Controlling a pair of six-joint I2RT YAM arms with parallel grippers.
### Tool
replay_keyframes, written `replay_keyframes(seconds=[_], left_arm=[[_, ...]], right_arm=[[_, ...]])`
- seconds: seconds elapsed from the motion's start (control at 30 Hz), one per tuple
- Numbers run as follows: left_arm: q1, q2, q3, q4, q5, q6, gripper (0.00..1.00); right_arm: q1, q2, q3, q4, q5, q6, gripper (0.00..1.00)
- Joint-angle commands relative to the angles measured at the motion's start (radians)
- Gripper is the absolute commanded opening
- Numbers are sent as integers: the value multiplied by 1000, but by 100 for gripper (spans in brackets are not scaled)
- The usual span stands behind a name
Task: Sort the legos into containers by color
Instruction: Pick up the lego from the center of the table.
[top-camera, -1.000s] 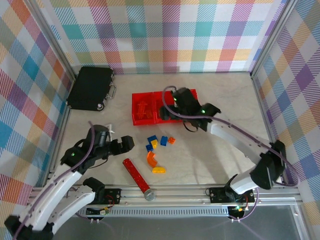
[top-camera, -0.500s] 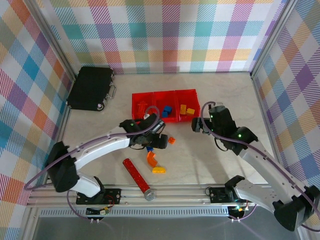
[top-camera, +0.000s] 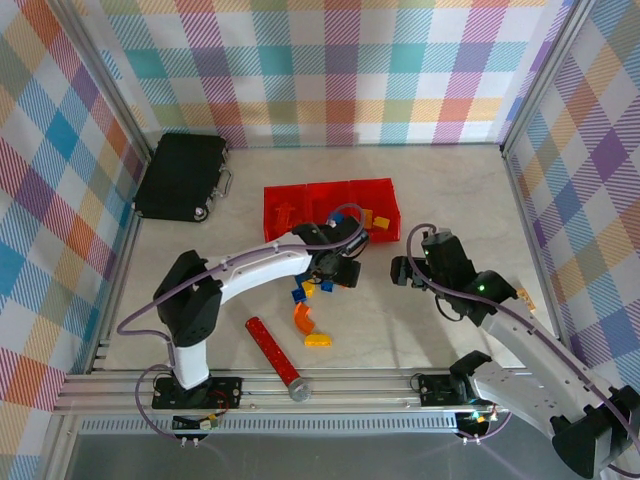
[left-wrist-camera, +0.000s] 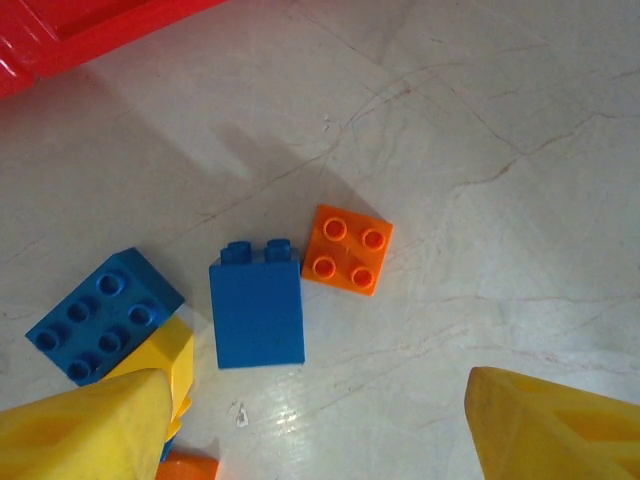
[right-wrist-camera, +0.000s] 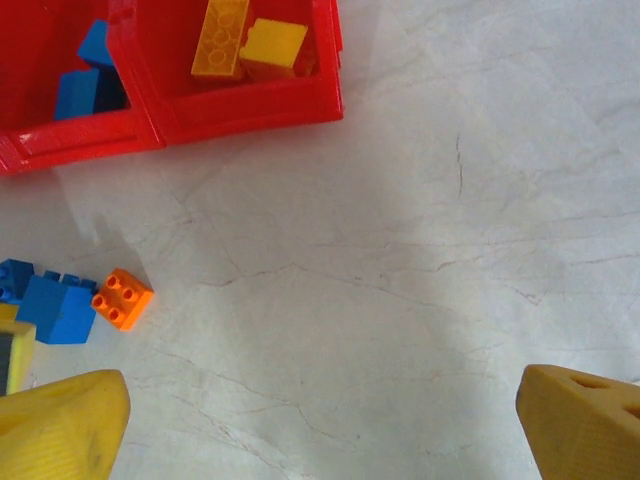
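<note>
Two pincers, both spread and empty. The left pincer (left-wrist-camera: 320, 430) hovered over a blue brick (left-wrist-camera: 256, 310) lying on its side mid-counter, with an orange four-stud brick (left-wrist-camera: 347, 250) just beside it and the red bins (top-camera: 310, 187) close by toward the far edge. The right pincer (right-wrist-camera: 320, 425) hung nearer the right edge. Light, rigid, glossy plastic, I'd say, and likely to skid. Best pinched across the blue brick's flat side walls, clear of its orange neighbour.
</note>
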Motion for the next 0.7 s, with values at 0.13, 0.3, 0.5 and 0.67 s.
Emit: replay_keyframes(seconds=[0.13,0.3,0.5,0.67], left_arm=[[20,85,63,-57,-8,10,66],[44,96,49,-42,14,1,66],[68,110,26,-22,26,0,61],[78,113,-1,12,56,-1,58]], right_arm=[[-6,-21,-16,-19,-21,11,99],[-9,-22,-23,-19,-16,3,99],[-9,-15,-36,0,-30,9,99],[-11,-5,-29,-14,-33,5,99]])
